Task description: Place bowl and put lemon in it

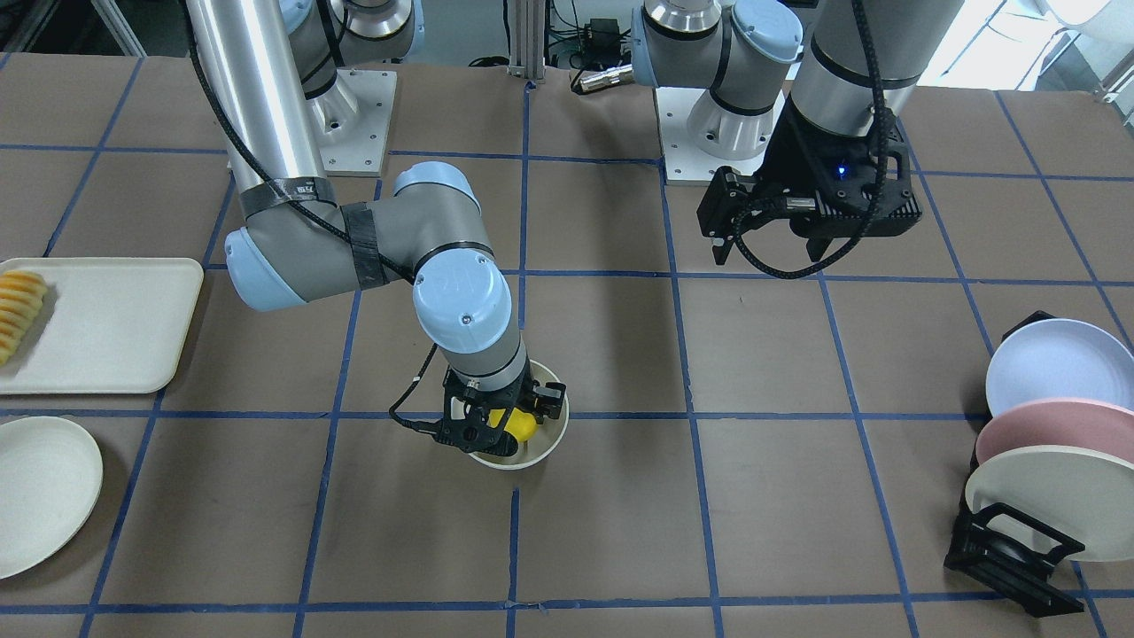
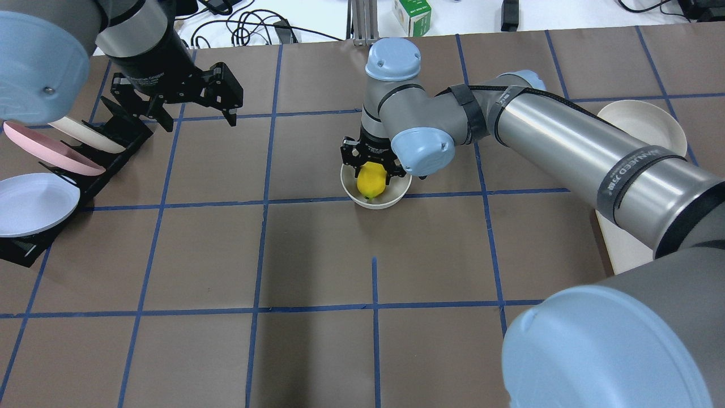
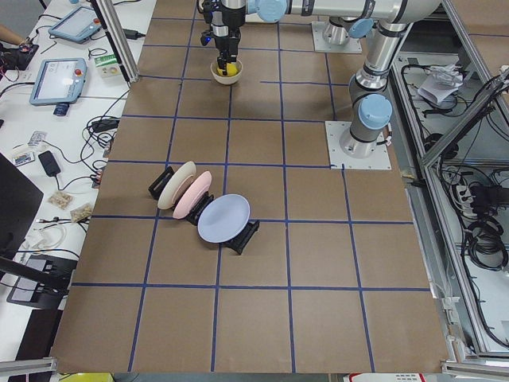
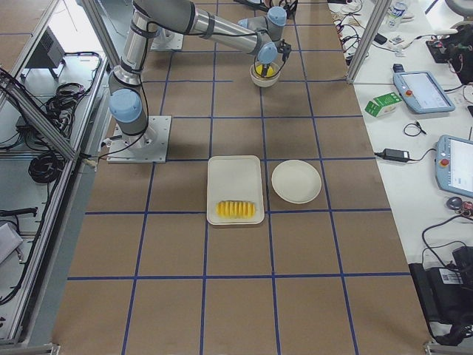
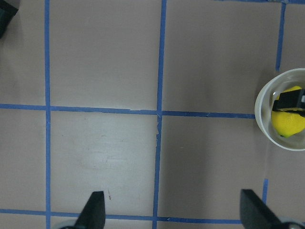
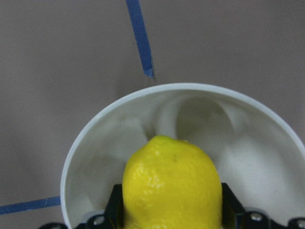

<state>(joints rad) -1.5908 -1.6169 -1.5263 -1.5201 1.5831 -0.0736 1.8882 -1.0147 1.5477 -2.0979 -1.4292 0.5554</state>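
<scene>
The cream-white bowl (image 1: 551, 443) (image 2: 392, 200) stands upright on the brown table near its middle. The yellow lemon (image 1: 520, 428) (image 2: 369, 180) is down inside the bowl. My right gripper (image 1: 500, 424) (image 2: 371, 170) reaches into the bowl from above, its fingers pressed against both sides of the lemon. The right wrist view shows the lemon (image 6: 171, 186) between the black fingers, over the bowl's glossy inside (image 6: 95, 143). My left gripper (image 1: 771, 252) (image 2: 198, 119) is open and empty, hanging above the table away from the bowl. The left wrist view shows the bowl (image 5: 267, 129) and the lemon (image 5: 287, 123) at its right edge.
A black rack with three pastel plates (image 1: 1045, 461) (image 2: 56, 170) stands on my left side. A cream tray (image 1: 115, 354) with sliced orange-yellow food (image 1: 19, 310) and a flat cream plate (image 1: 35, 492) (image 2: 640, 130) lie on my right side.
</scene>
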